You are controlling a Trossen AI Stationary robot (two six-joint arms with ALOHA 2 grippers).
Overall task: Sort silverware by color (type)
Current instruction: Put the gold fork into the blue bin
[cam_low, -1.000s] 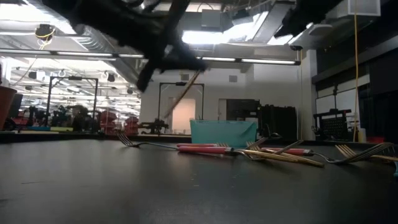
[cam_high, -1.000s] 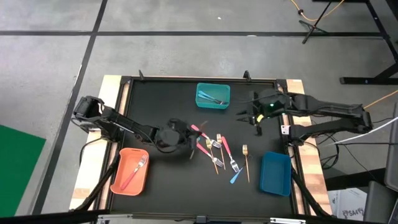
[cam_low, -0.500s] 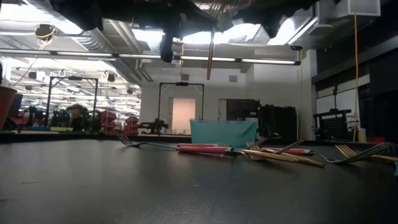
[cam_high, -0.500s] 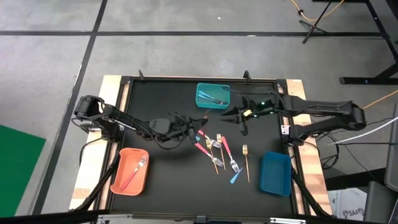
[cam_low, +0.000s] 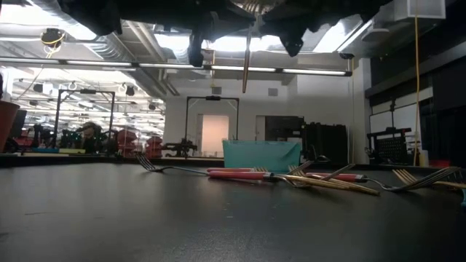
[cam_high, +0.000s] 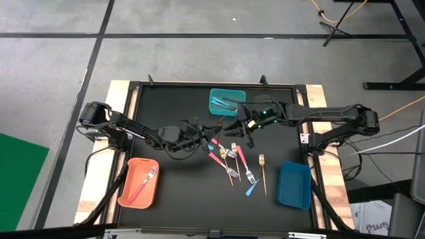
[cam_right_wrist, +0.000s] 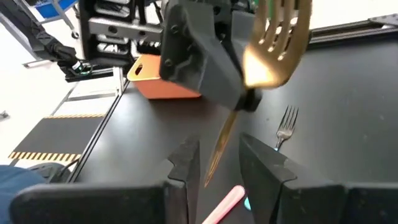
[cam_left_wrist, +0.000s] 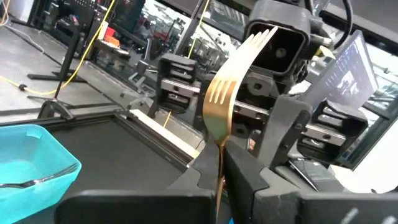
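The tabletop (cam_high: 179,192) is matte black with pale wood edges. A gold fork (cam_left_wrist: 227,102) gleams between the dark left claw (cam_left_wrist: 221,163) and the dark right claw (cam_right_wrist: 214,163). Pink forks (cam_high: 219,159) lie beside gold ones (cam_high: 262,171). One bin (cam_high: 138,183) is orange, another teal (cam_high: 227,101), a third blue (cam_high: 293,186).

Robotics lab or workshop hall, industrial in character.

We note a bare concrete floor (cam_high: 60,73) marked with dark lines, and a black-topped table (cam_high: 172,179) framed in pale wood. Across the table, we see a large open hall: exposed ceiling ducts (cam_low: 120,47), long strip lights (cam_low: 298,70), metal racks and frames (cam_low: 69,116), dark equipment cabinets (cam_low: 324,142). Yellow cables (cam_high: 335,10) and a stand's legs (cam_high: 392,83) lie around the table.
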